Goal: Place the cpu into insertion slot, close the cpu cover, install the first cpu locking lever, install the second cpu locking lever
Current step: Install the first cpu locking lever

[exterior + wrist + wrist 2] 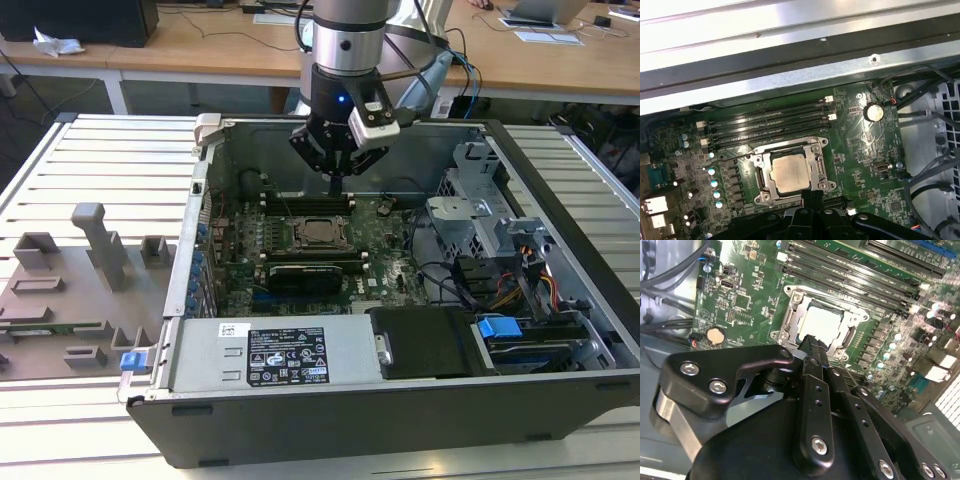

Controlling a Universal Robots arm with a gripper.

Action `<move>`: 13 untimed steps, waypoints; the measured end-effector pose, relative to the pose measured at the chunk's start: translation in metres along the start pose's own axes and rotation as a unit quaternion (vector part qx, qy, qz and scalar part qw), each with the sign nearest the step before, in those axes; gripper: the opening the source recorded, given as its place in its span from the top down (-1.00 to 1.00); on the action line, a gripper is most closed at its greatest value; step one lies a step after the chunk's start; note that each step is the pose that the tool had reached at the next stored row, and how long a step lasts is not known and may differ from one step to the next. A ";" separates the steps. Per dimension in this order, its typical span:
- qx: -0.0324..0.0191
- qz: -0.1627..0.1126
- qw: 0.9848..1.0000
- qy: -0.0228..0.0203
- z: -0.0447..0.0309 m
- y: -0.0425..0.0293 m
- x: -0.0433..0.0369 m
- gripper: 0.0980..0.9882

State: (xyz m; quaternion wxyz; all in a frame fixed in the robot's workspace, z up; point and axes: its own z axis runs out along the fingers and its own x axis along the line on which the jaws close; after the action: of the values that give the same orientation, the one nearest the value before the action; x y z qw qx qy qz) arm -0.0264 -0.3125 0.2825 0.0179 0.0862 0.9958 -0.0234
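While the grey fixture tray (80,290) sits well off to the exterior view's left of the insertion slot (300,238), the cpu (789,174) is already seated in that slot, cpu cover (817,167) lying flat around it. Gripper (336,188) hangs over the board near the slot, jaws pinched together, holding nothing. Drive cage (470,215) sits to the exterior view's right of the slot.

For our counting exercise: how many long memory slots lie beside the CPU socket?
8 memory slots, 4 between the insertion slot and the case wall and 4 on the socket's other side, mostly hidden by the gripper in the first wrist view.
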 end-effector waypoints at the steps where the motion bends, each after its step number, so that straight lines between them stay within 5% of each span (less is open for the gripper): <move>1: 0.000 -0.010 1.000 0.000 0.0000 0.0000 0.0000 0.98; 10: -0.002 -0.062 0.998 -0.003 0.0000 0.0000 0.0000 0.98; 13: -0.003 -0.087 0.996 -0.004 0.0000 0.0000 0.0000 0.98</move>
State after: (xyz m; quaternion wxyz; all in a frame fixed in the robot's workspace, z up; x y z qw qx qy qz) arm -0.0264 -0.3125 0.2825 0.0198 -0.0011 0.9996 -0.0217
